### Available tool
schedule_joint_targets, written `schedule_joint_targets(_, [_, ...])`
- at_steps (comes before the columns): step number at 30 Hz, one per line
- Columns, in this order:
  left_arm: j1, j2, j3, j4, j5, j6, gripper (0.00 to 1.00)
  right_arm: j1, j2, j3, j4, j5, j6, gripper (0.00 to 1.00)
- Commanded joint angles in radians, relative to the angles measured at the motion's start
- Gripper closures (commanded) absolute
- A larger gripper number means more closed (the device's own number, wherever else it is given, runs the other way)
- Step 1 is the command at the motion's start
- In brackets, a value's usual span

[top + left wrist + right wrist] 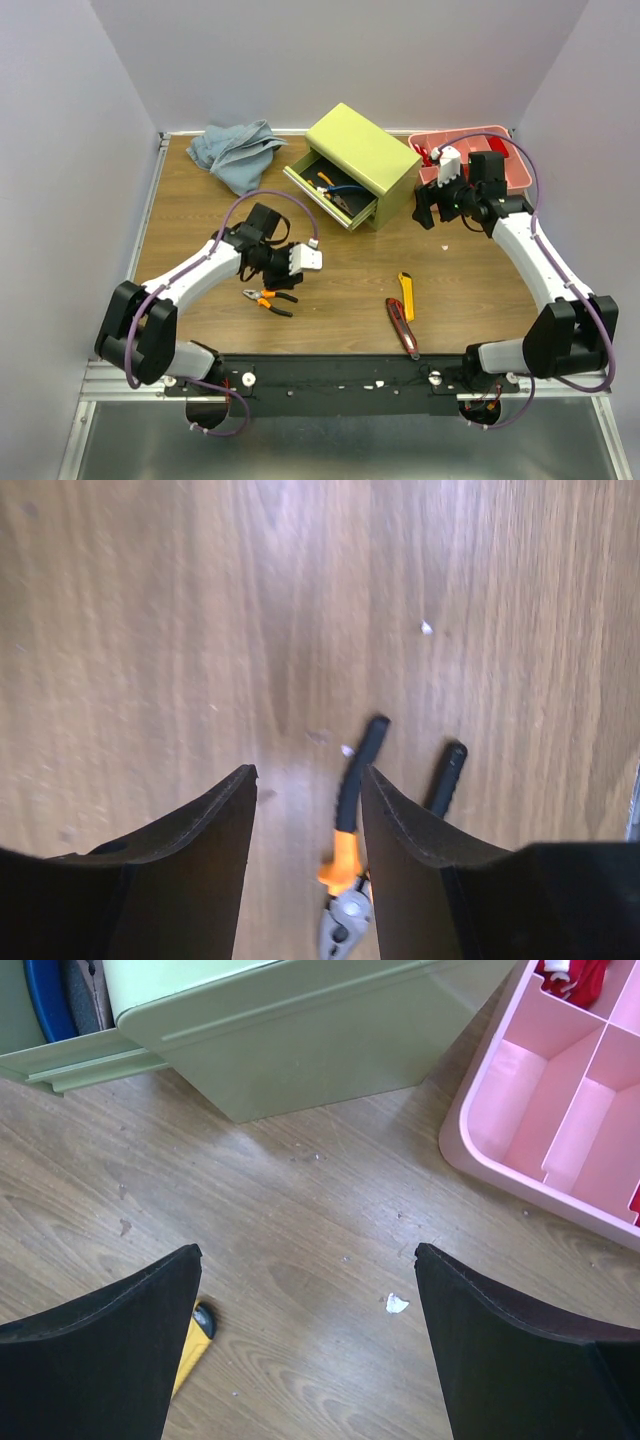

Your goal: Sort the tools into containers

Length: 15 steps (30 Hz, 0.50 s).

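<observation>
The orange-black pliers (345, 865) lie flat on the wooden table (470, 280), their black handles spread, with an orange collar above the grey head. The left gripper (308, 772) is over them, jaws apart, with one handle between the fingers; whether a finger touches it is hard to tell. The yellow knife (406, 295) and the longer red-black knife (402, 328) lie near each other toward the front. The green chest (362, 160) has one drawer (300, 178) pulled out, holding two more pliers (335, 187). The right gripper (307, 1250) hangs wide open beside the chest.
</observation>
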Motion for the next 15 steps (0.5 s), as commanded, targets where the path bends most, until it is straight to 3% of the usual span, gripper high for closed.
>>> schedule_joint_targets(1, [-0.002,-0.060,-0.063,0.042,-0.085,-0.026,0.45,-0.007,0.017,0.038,-0.010,-0.015,-0.004,0.05])
schedule_joint_targets(15, [-0.002,0.067,-0.140,0.031,-0.150,0.116,0.51,-0.006,0.014,0.046,-0.015,-0.012,-0.001,0.05])
